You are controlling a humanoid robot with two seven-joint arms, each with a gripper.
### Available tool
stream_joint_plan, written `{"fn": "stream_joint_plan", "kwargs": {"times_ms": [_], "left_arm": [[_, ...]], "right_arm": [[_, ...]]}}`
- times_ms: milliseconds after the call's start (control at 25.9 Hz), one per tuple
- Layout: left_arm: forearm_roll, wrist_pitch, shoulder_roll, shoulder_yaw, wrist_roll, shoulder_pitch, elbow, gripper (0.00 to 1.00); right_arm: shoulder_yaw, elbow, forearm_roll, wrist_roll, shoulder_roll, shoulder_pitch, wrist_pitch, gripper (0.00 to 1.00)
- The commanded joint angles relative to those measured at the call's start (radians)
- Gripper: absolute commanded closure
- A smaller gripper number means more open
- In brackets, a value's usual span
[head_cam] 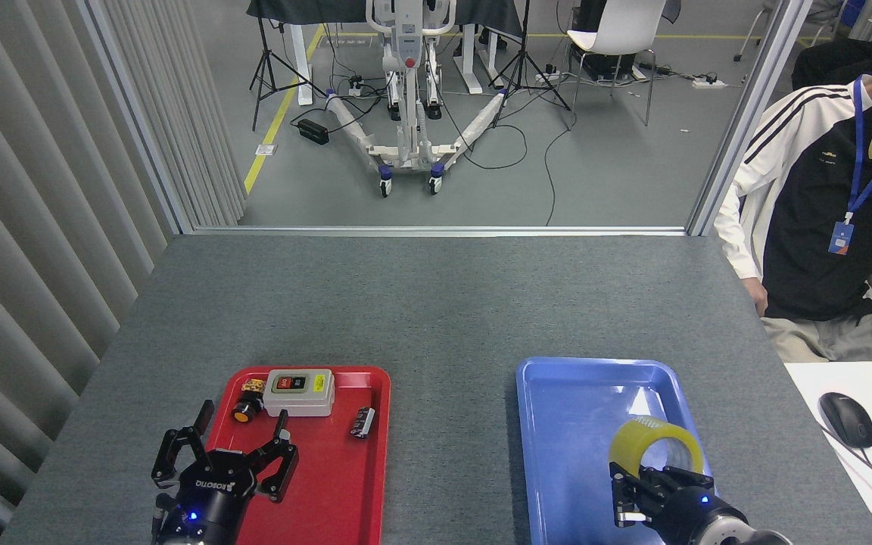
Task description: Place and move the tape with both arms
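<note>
So the tape [657, 445] sits at about 5 o'clock in the view, over the near right part of the blue tray [580, 424], standing up on edge with the open core facing roughly toward the camera. The right gripper [652, 484] has its fingers closed on the roll's lower edge, and I can't tell whether the roll is also touching the tray floor or hanging just above it.

Handling-wise, my guess is it's light and fairly stiff thanks to the cardboard core, but the yellow film on the outside looks glossy, so probably slippery. It's round too, so it will want to roll if it gets set down on edge. I'd say the safest hold is across the width, pinching the two flat faces, or hooking a finger through the core. Squeezing the curved outer surface seems more likely to let it squirt out.

Over at 7 o'clock, the left gripper [225, 463] hovers above the near left edge of the red tray [345, 492], fingers spread wide with nothing in them, blue light on. Past it on that tray there's a grey switch box [299, 391], an orange-capped push button [243, 411] and a small black part [362, 421] I can't identify. A person [829, 219] sits at 2 o'clock by the table corner.
</note>
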Motion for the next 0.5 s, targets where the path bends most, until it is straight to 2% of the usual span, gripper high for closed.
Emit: {"fn": "stream_joint_plan", "kwargs": {"times_ms": [0,39,77,309,386,464], "left_arm": [[-0.026,0.0,-0.019,0.008,0.012,0.009,-0.007,0.01],[-0.026,-0.006,-0.017,0.009,0.017,0.009,-0.013,0.01],[-0.026,-0.014,-0.019,0.011,0.025,0.009,-0.021,0.01],[-0.023,-0.136,-0.017,0.012,0.042,0.009,-0.019,0.01],[-0.023,-0.136,-0.019,0.014,0.042,0.009,-0.024,0.01],[-0.023,-0.133,-0.02,0.017,0.042,0.008,-0.024,0.01]], "right_arm": [[0.013,0.038,0.001,0.021,0.003,-0.008,0.051,0.31],[0.013,0.041,0.001,0.021,0.003,-0.008,0.056,0.03],[0.013,0.041,-0.003,0.016,0.003,-0.007,0.053,0.0],[0.007,0.029,-0.004,-0.105,0.0,0.003,0.054,0.0],[-0.019,0.003,-0.015,-0.203,0.003,0.021,0.054,0.0],[-0.089,-0.021,-0.026,-0.358,0.003,0.05,0.053,0.0]]}}
